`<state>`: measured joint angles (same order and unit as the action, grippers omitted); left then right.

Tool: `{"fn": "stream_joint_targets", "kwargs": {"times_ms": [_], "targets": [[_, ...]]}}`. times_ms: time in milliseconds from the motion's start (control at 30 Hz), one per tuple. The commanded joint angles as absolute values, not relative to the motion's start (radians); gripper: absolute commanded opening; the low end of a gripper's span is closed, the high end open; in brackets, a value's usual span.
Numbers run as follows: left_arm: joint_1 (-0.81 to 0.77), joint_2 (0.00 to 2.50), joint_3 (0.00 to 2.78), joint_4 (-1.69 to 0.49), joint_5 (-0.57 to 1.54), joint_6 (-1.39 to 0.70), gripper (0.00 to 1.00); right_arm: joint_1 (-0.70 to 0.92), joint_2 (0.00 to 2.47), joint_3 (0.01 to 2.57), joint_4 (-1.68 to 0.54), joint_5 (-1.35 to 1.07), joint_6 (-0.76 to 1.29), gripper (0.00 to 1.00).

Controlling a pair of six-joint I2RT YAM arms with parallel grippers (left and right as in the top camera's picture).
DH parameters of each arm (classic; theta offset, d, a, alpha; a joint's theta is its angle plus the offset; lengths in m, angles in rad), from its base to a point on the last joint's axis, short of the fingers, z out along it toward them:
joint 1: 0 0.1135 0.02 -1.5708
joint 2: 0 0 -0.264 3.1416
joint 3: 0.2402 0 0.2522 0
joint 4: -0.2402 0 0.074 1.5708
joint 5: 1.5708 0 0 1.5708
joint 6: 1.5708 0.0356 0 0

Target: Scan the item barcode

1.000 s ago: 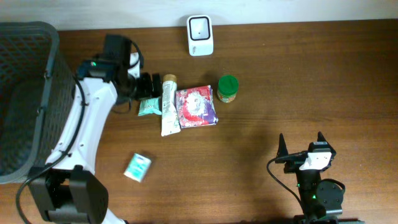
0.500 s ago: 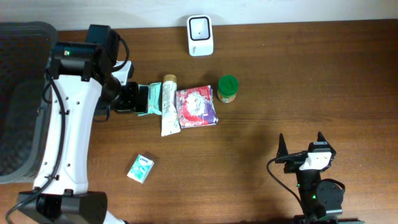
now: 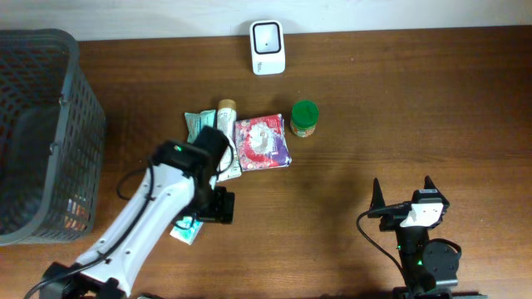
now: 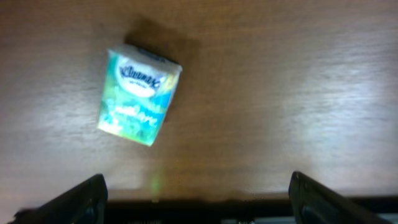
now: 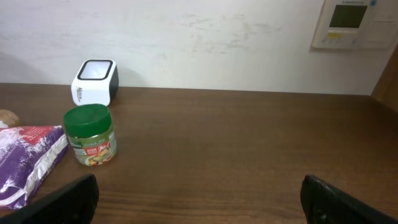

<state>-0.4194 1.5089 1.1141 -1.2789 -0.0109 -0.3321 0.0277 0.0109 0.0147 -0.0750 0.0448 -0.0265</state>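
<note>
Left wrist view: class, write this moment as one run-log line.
left gripper: open, empty | small teal Kleenex tissue pack: lying on brown wooden table, not gripped | right gripper: open, empty

Overhead: fixed above the bench (image 3: 399, 100), facing straight down, wide field.

Left wrist: likewise facing straight down, set close over the tissue pack (image 4: 139, 96), down-left of the green-lidded jar (image 3: 304, 118) as seen from overhead.

Right wrist: set low, near bench level, facing the back wall (image 5: 205, 43), jar at middle distance, left of frame.

Shared by overhead and right wrist: jar, white scanner (image 5: 94, 82) behind it, purple pouch (image 5: 28, 158) just left of it.

Shared by overhead and left wrist: tissue pack and surrounding bench.
</note>
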Motion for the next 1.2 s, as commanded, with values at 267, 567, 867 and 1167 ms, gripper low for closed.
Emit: {"fn": "stream_joint_targets", "kwargs": {"times_ms": [267, 567, 867, 1167], "targets": [[-0.436, 1.521, 0.884, -0.968, -0.167, -0.381, 0.71, 0.023, 0.004, 0.006, -0.078, 0.057, -0.021, 0.98], [-0.436, 1.721, 0.867, -0.838, -0.233, -0.434, 0.62, 0.023, 0.004, 0.006, -0.078, 0.057, -0.021, 0.98], [-0.436, 1.724, 1.204, -1.002, -0.234, -0.433, 0.00, 0.023, 0.004, 0.006, -0.078, 0.057, -0.021, 0.99], [-0.399, 1.791, 1.452, -0.673, -0.382, -0.432, 0.01, 0.023, 0.004, 0.006, -0.078, 0.057, -0.021, 0.99]]}}
